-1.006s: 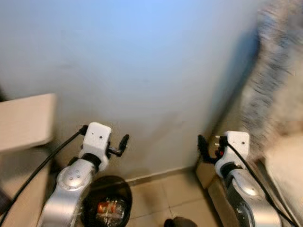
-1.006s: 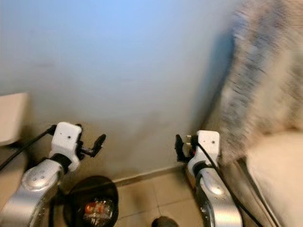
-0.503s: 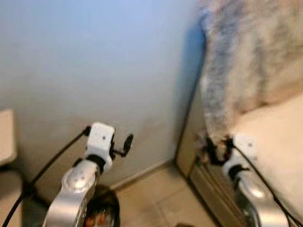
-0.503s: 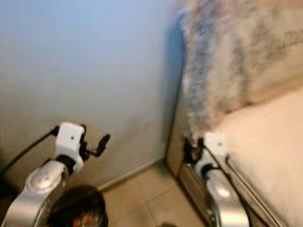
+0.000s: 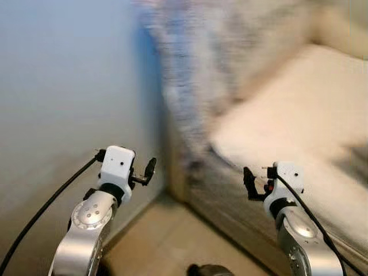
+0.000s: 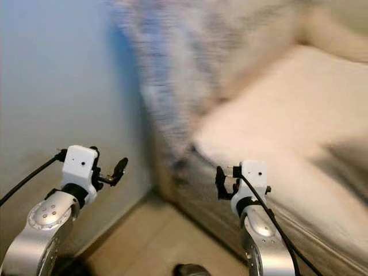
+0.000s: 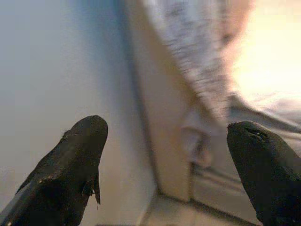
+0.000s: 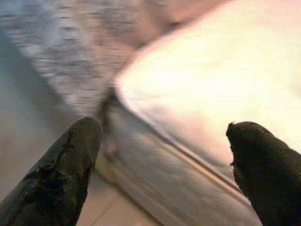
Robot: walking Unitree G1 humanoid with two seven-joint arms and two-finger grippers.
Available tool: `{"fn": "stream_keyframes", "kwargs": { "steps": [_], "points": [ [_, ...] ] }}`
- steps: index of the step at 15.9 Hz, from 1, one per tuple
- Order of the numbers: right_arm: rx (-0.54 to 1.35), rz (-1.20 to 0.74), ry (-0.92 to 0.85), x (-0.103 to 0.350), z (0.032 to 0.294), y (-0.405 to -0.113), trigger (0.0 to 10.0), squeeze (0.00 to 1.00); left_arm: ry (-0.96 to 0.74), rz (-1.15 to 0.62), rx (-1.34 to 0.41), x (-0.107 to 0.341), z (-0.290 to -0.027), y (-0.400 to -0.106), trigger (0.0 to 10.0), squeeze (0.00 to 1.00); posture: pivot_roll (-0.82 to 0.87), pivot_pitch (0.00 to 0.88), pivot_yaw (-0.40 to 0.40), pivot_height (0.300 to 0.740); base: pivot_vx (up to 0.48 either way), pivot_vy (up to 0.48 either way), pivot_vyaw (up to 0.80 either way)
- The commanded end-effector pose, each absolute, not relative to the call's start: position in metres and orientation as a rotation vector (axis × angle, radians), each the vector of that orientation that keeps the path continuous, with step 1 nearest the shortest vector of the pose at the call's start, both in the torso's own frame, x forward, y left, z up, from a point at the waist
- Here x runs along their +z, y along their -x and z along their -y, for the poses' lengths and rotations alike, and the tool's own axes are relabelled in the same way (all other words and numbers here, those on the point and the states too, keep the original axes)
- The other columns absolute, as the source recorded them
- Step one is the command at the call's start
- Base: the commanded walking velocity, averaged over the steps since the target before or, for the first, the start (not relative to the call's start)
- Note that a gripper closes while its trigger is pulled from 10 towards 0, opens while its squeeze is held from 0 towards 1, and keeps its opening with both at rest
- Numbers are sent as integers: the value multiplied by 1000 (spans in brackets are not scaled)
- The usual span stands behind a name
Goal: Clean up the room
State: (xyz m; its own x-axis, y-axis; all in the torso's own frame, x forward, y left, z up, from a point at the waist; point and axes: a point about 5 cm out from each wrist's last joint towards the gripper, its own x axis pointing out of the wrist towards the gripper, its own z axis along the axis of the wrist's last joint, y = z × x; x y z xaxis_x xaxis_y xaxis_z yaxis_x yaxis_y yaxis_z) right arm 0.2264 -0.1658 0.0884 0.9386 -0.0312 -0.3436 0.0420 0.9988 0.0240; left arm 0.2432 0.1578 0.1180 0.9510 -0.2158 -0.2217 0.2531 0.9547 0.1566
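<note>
Both arms are raised in front of me and hold nothing. My left gripper (image 5: 150, 169) is close to the pale blue wall (image 5: 63, 86); in the left wrist view its two black fingers (image 7: 75, 165) stand wide apart and the gripper (image 7: 171, 155) is open. My right gripper (image 5: 248, 183) hangs in front of a beige bed (image 5: 287, 121); its fingers (image 8: 61, 174) are also spread and it is open (image 8: 162, 155). A grey patterned blanket (image 5: 195, 63) is draped over the bed. The views are blurred.
Beige floor tiles (image 5: 167, 241) run between the wall and the bed. A dark rounded object (image 5: 208, 269) shows at the bottom edge of the eye views. The bed's mattress is pale, and a grey pillow lies on it.
The camera has swung to the right: the wall slid left, the black bin and the beige counter left the view, and the bed now takes up the right. Both grippers kept their pose.
</note>
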Motion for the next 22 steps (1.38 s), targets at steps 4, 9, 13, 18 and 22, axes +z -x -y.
{"fn": "stream_keyframes", "kwargs": {
  "steps": [4, 9, 13, 18, 22],
  "points": [
    [-49, -335, -18, 95, 169, -231, 10000, 1000, -133, -177, -204, 122, -159, -246, 10000, 0, -119, 48, 3, 740, 0, -206, -756],
    [-54, -338, -14, 95, 168, -233, 10000, 1000, -155, -151, -153, 125, -167, -249, 10000, 0, -120, 50, -1, 740, 0, 0, -756],
    [-64, -336, -10, 96, 170, -234, 10000, 1000, -156, -146, -156, 124, -167, -250, 10000, 0, -126, 46, 0, 740, 0, 0, -758],
    [-72, -312, 5, 102, 172, -238, 10000, 1000, -149, -126, -183, 127, -163, -252, 10000, 0, -129, 48, 8, 740, 0, 0, -756],
    [-85, -276, 25, 108, 174, -241, 10000, 1000, -135, -127, -214, 126, -160, -251, 10000, 0, -130, 46, 7, 740, 194, 0, -756]
  ]
}}
